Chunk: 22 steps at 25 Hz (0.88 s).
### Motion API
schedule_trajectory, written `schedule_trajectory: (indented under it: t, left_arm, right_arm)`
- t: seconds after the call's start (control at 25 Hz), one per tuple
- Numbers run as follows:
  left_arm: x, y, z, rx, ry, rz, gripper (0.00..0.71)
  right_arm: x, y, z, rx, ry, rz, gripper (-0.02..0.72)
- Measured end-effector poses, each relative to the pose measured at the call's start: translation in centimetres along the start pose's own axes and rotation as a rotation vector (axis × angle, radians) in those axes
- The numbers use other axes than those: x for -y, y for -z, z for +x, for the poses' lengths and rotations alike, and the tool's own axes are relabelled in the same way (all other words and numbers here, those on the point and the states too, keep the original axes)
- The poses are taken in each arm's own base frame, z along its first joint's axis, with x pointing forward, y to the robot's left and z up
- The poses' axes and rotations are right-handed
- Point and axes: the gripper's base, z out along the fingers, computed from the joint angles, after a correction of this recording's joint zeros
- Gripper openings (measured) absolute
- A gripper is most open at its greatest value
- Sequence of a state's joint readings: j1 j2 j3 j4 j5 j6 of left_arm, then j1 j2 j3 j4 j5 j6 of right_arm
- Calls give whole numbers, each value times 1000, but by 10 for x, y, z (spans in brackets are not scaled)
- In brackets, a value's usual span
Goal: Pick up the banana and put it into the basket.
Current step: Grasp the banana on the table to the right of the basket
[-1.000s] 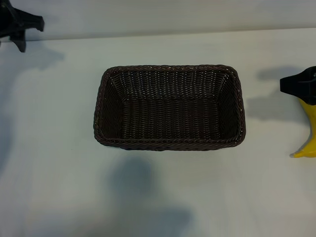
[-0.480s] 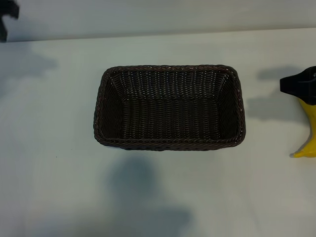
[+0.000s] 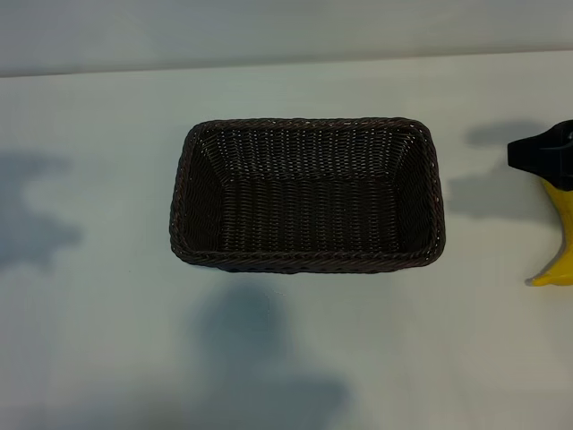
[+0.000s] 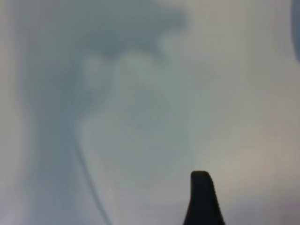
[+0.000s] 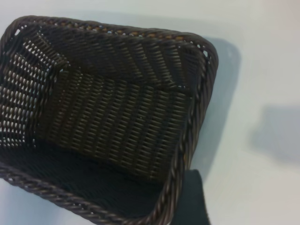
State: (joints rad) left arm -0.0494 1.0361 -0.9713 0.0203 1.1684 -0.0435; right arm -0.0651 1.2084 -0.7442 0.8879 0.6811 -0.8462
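Observation:
The dark brown wicker basket [image 3: 307,193] stands in the middle of the table with nothing in it. It also fills the right wrist view, where its braided rim [image 5: 185,154] runs close to a black fingertip [image 5: 191,199]. The yellow banana [image 3: 557,242] lies at the far right edge, its upper end covered by my right gripper [image 3: 542,154]. That gripper is open, and no banana shows between its jaws. My left gripper is out of the exterior view. Its wrist view shows one dark fingertip [image 4: 201,197] over bare table; it is open and holds nothing.
The pale table [image 3: 295,358] stretches round the basket on all sides. Soft arm shadows [image 3: 36,224] lie at the left and in front of the basket. The table's far edge runs along the top.
The left arm has drawn out of the exterior view at the top left, and its shadow has slid down the left side. Right gripper, banana and basket have not moved.

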Motion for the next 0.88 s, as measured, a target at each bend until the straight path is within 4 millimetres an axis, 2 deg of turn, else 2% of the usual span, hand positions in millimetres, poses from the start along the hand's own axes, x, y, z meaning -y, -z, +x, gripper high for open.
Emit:
schedule_trajectory:
  t: [0.24,0.44,0.88]
  left_arm:
    - [-1,-18,75,92,1,13,523]
    - [-2,-34,118,173,3,17,523]
    - [-4,-13,153,447,18,20,523]
  right_arm:
    - [0,0,0,0,0,0,572]
    - [0,0,0,1,0,1,572]
    - [1,0,-1,12,-1,12,572]
